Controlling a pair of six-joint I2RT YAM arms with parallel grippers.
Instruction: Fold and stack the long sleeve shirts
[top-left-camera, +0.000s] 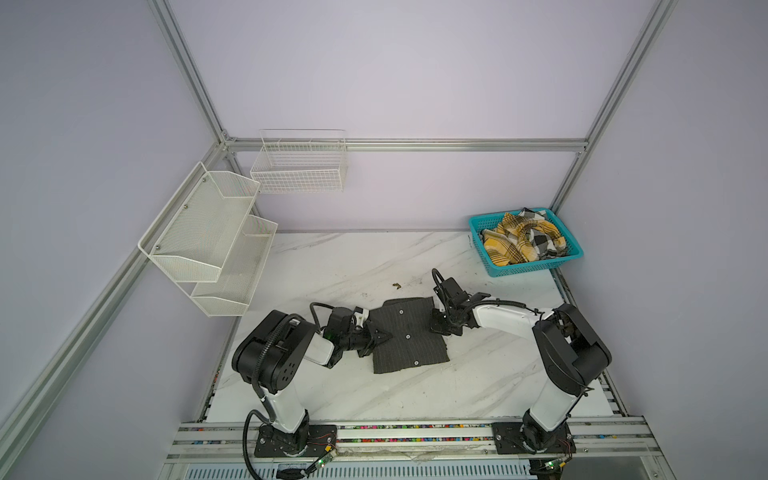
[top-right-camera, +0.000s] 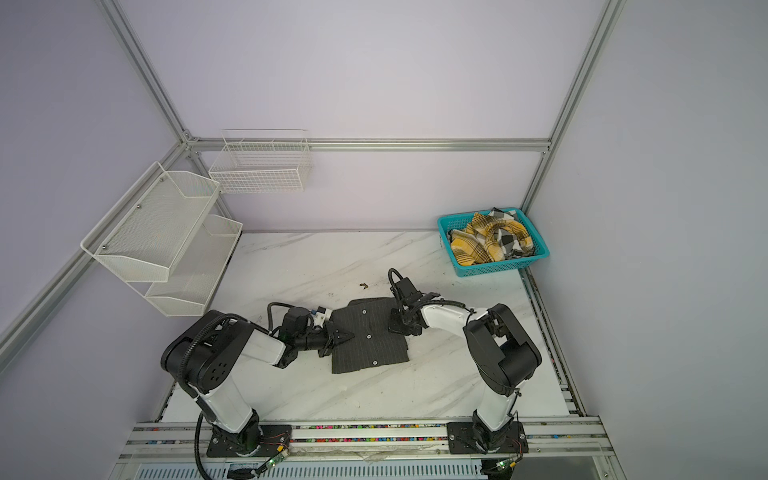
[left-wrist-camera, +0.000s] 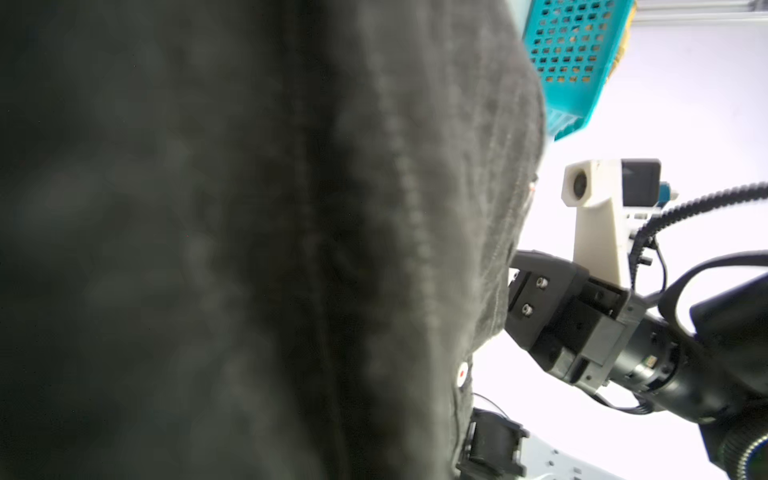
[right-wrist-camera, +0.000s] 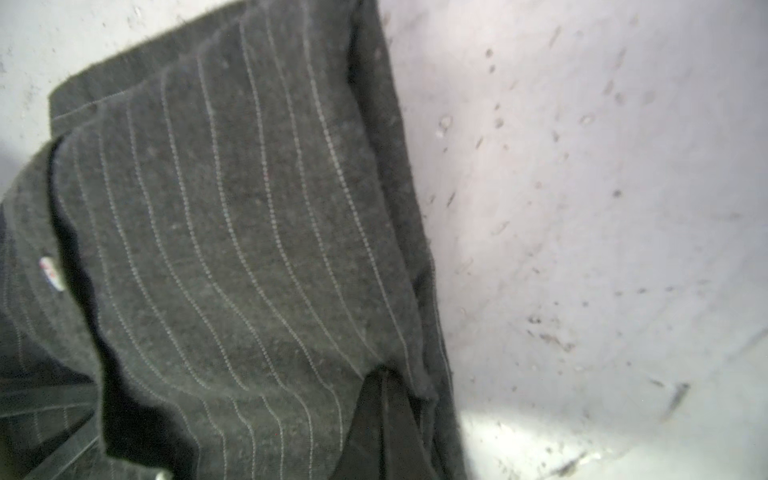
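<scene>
Pinstriped cloth of the charcoal shirt (left-wrist-camera: 249, 249) crowds the left wrist view, so close that this arm's own jaws are hidden behind it. Past the cloth's far edge the right gripper (left-wrist-camera: 517, 291) reaches in from the opposite side, its fingertips lost under the fabric, and the teal basket (left-wrist-camera: 582, 62) stands well beyond it. From the right wrist, that gripper (right-wrist-camera: 386, 407) shows its dark fingers together, clamped on the shirt's side edge, with striped fabric spreading ahead of them and bare table (right-wrist-camera: 582, 208) alongside. In both top views the shirt lies flat as a buttoned rectangle between the two tools. The left gripper (top-left-camera: 384, 336) (top-right-camera: 348, 335) sits closed at one long edge, tips just over the cloth and, I judge, pinching it, while the right one (top-left-camera: 435, 328) bites the facing edge. The plaid shirt (top-left-camera: 523, 239) lies crumpled in the basket, well behind the right gripper. The step in hand looks like a halving fold. It should go best if both grippers rise together to equal height and keep the span between them lightly taut without dragging it apart. They should then carry the lifted part over the part left on the table and lower it so the edges meet before either lets go. A lopsided lift would likely skew the panel or spill the layers folded beneath. The left arm is bent at the elbow, forearm low and nearly level, pointing toward its partner. The right arm stretches its forearm inward, wrist tipped down onto the cloth.
</scene>
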